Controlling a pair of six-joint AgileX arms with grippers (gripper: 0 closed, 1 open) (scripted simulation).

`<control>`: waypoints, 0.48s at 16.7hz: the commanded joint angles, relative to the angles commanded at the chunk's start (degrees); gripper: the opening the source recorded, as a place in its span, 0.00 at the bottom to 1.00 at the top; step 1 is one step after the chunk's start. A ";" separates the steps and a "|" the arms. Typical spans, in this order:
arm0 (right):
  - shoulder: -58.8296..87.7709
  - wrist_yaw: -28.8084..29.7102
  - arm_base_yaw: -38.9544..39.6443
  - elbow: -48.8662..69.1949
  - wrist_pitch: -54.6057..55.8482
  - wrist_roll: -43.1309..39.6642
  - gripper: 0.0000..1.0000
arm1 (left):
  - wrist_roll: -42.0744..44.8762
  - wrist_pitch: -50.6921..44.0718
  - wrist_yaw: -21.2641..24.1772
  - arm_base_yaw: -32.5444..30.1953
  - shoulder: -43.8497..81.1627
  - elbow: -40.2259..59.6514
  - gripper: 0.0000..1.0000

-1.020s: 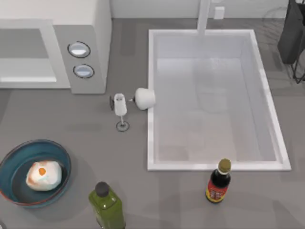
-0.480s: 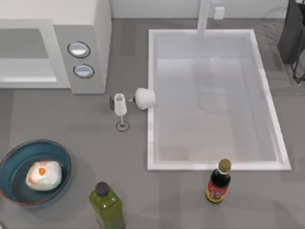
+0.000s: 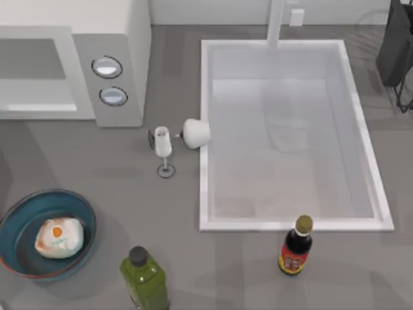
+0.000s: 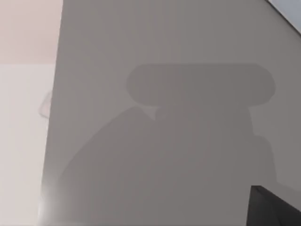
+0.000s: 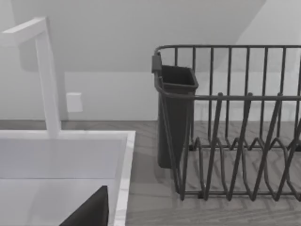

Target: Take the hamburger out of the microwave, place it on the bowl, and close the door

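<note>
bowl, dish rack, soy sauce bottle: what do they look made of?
Bowl: probably glazed ceramic; smooth teal inside, thin reddish rim, though matte plastic would look alike. The hamburger sits in it.
Dish rack: looks like dark coated metal wire; thin bent rods, no shine.
Soy sauce bottle: likely glass or glossy plastic; dark body with highlights, red label, tan cap.

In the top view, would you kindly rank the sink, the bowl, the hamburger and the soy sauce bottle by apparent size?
Largest to smallest:
1. sink
2. bowl
3. soy sauce bottle
4. hamburger
The last two look close, and the bottle stands nearer the camera, so that order is unsure.
</note>
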 joint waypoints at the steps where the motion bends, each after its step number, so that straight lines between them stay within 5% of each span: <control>1: 0.00 0.00 0.00 0.00 0.00 0.00 1.00 | 0.00 0.00 0.00 0.00 0.00 0.00 0.00; 4: 0.00 0.00 0.00 0.00 0.00 0.00 1.00 | -0.91 0.31 -0.42 -0.61 -0.74 -0.91 0.00; 8: 0.00 0.00 0.00 0.00 0.00 0.00 1.00 | -8.59 3.04 -5.14 -8.94 -9.46 -8.34 0.00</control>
